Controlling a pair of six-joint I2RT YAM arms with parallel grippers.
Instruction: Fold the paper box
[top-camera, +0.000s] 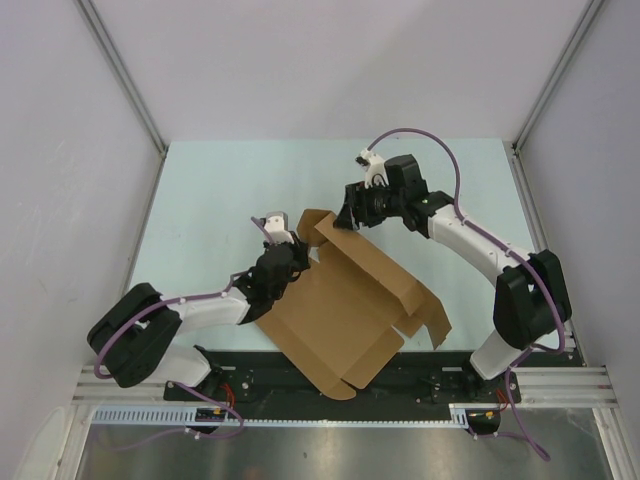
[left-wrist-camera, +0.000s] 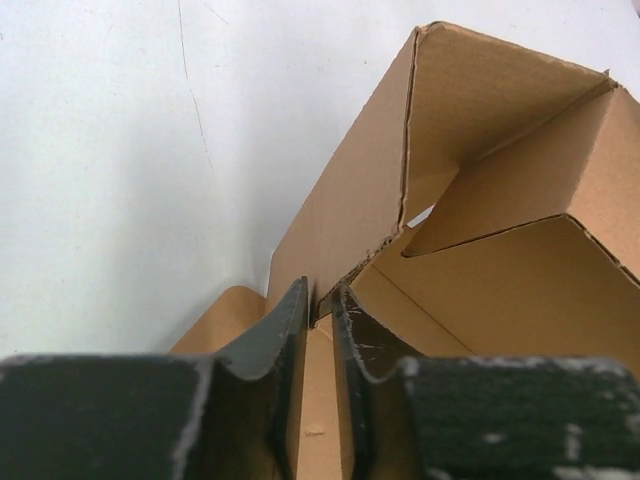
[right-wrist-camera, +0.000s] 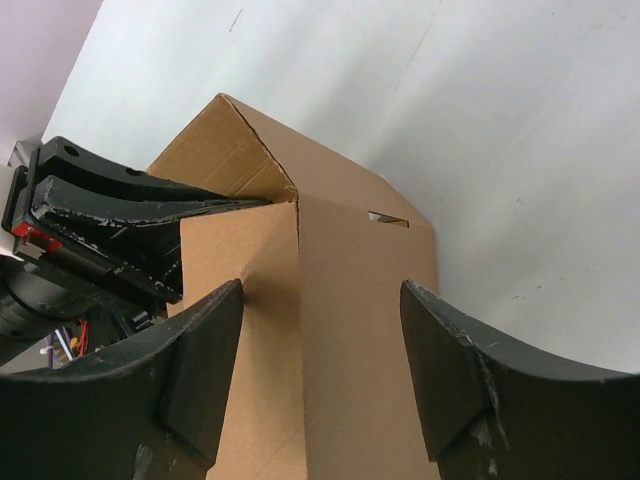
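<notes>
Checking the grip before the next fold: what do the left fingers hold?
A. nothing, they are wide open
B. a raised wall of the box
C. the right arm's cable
B: in the left wrist view the left fingers stand close together with an upright wall edge of the box between them.

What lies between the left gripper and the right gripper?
The raised, folded-up corner of the paper box stands between the left gripper and the right gripper. It shows best in the top external view.
</notes>
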